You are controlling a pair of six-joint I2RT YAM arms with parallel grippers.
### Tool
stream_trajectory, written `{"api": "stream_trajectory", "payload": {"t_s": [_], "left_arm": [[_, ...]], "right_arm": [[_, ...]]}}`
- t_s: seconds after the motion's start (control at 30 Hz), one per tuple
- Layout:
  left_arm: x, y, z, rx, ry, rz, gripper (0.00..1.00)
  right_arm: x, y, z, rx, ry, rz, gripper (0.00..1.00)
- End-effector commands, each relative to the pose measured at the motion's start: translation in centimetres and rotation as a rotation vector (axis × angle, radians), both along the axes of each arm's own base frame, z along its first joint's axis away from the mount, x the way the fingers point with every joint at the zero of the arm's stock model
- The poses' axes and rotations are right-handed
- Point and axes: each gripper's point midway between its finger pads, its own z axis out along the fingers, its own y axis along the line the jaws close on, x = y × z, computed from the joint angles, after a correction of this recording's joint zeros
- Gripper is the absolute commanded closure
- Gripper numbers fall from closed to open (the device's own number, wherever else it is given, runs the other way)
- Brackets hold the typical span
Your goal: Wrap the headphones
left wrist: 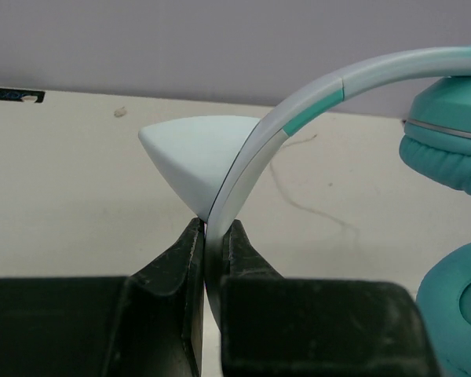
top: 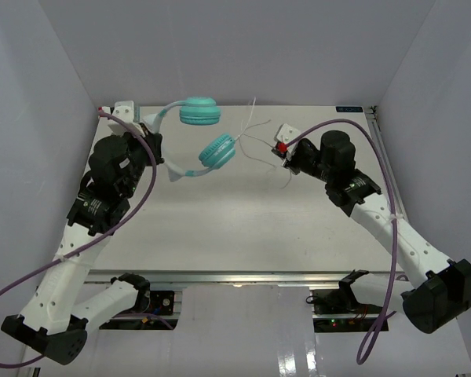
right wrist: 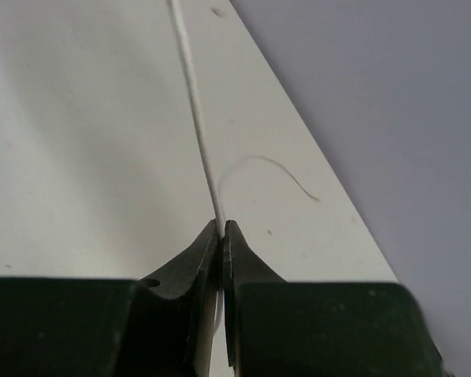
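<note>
Left tool (left wrist: pixel 212 232) clamps the headband (left wrist: pixel 255 153) of the headphones (top: pixel 217 151), right tool (right wrist: pixel 220 229) pinches the cord (right wrist: pixel 195 94), yet seemingly 0 turns are wound.

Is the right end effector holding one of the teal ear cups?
No, the right end effector is pinched shut on the thin white cord alone.

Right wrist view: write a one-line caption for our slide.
Right gripper shut on the thin white headphone cord, which stretches ahead over the pale table.
</note>
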Motion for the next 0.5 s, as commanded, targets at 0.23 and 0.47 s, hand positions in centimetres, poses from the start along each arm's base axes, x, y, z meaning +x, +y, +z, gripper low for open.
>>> {"api": "stream_trajectory", "payload": {"t_s": [0.23, 0.47], "left_arm": [[0.9, 0.3, -7.7, 0.331, 0.175, -0.072, 1.0], [1.1, -2.5, -12.1, 0.354, 0.276, -0.237, 1.0]], "right_arm": [[5.0, -7.4, 12.1, -0.07, -0.321, -0.317, 0.92], [4.4, -5.2, 16.1, 0.019, -0.336, -0.209, 0.92]]}}
